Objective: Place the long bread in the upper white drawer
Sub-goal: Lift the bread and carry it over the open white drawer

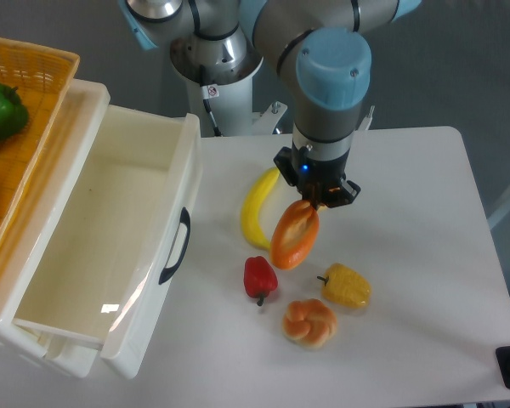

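The long bread (294,238) is an orange-brown loaf with a paler top, seen along its length, hanging tilted from my gripper (310,199) over the middle of the table. The gripper is shut on the bread's upper end; its fingers are mostly hidden under the wrist. The upper white drawer (110,246) stands pulled open at the left, empty inside, with a dark curved handle (176,246) on its front. The bread is to the right of the drawer, apart from it.
A yellow banana (257,208) lies just left of the bread. A red pepper (259,278), a yellow pepper (346,286) and a knotted golden bun (309,322) lie below it. An orange woven basket (34,110) with a green pepper (0,110) sits on the drawer unit.
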Controlling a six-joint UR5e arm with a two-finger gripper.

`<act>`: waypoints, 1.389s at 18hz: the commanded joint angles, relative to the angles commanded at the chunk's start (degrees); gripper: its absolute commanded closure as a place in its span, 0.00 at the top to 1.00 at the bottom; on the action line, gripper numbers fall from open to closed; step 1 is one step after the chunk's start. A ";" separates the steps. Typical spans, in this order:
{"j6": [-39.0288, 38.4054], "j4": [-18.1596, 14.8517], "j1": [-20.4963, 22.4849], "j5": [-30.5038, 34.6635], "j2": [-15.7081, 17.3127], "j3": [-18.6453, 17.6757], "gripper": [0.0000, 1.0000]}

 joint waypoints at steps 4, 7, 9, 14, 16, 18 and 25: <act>-8.78 -3.71 -2.36 -0.61 2.38 0.26 0.00; -16.07 -4.42 -3.78 -3.85 3.87 0.26 0.00; -19.51 -4.86 -4.39 -5.88 4.66 0.26 0.00; -24.34 -5.65 -6.24 -10.53 7.12 0.53 0.00; -26.02 -5.65 -6.50 -12.30 7.39 0.96 0.00; -26.20 -5.65 -8.08 -12.57 8.09 1.14 0.00; -28.83 -5.12 -9.23 -18.18 8.27 2.29 0.00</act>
